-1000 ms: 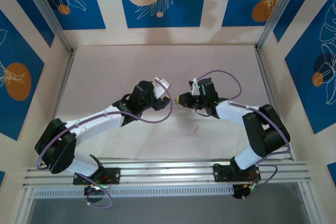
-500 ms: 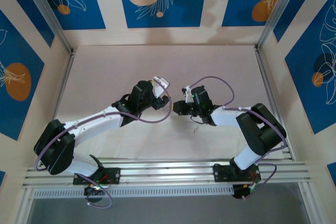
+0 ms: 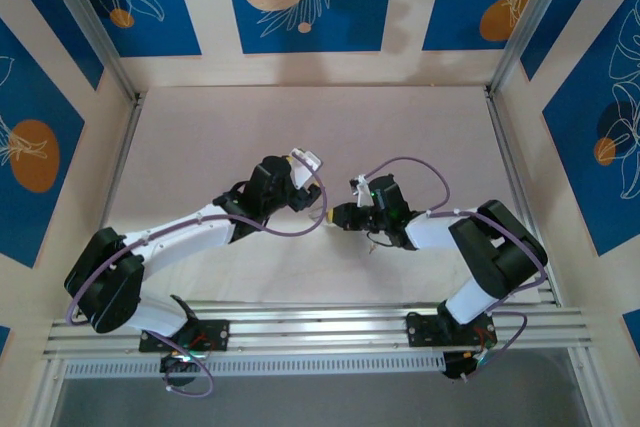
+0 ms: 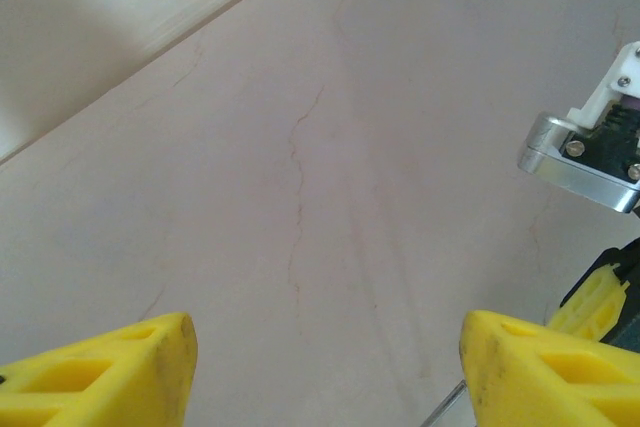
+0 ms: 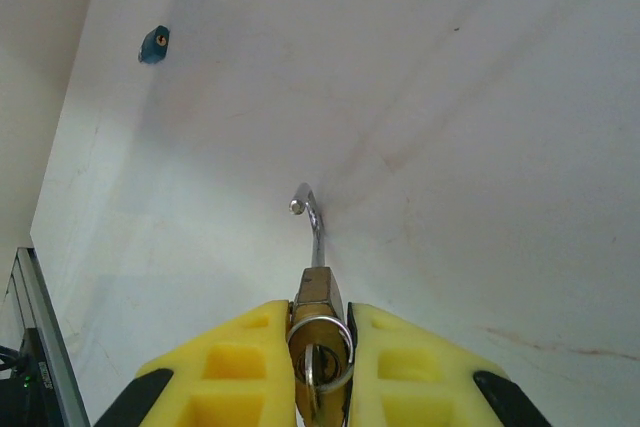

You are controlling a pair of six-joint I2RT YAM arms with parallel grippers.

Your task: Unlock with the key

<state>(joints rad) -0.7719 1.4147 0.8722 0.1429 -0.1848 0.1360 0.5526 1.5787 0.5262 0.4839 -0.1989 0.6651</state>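
1. The right gripper [image 5: 320, 357] is clamped on the brass padlock [image 5: 318, 299], near the middle of the table [image 5: 480, 97].
2. A key ring [image 5: 320, 339] hangs at the lock's near end; the key itself is too hidden to make out.
3. The shackle [image 5: 313, 222] shows a free hooked end (released, I judge), so unlocking looks done or nearly so.
4. The left gripper [image 4: 325, 367] stands apart and empty, just beside the right one.

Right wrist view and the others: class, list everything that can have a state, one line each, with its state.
padlock: clamped between the fingers, raised above the table; shackle looks open, its free end outside the body
key ring: at the padlock's near end
right gripper: shut on the padlock
left gripper: open, empty
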